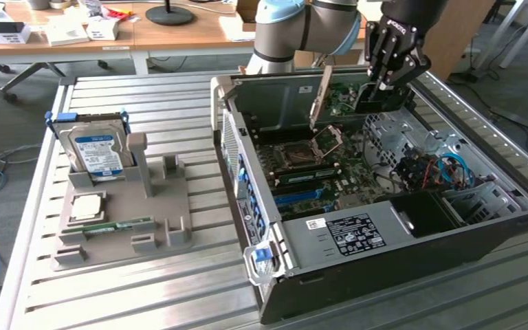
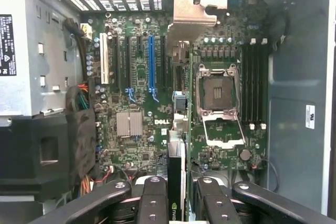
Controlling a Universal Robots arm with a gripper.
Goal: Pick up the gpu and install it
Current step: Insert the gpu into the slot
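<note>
The claw (image 1: 381,81) is grasping the gpu (image 1: 374,102) tight. The card stands on its edge between the fingers (image 2: 153,198), over the motherboard (image 2: 139,85) in the open computer case (image 1: 411,247), toward the table's (image 1: 145,292) far edge.

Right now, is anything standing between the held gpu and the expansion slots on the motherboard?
Nothing visible does. The end effector holds the gpu over the motherboard, beside the open CPU socket. The blue slot and the black slots next to it lie bare, with no card or cable across them.
</note>
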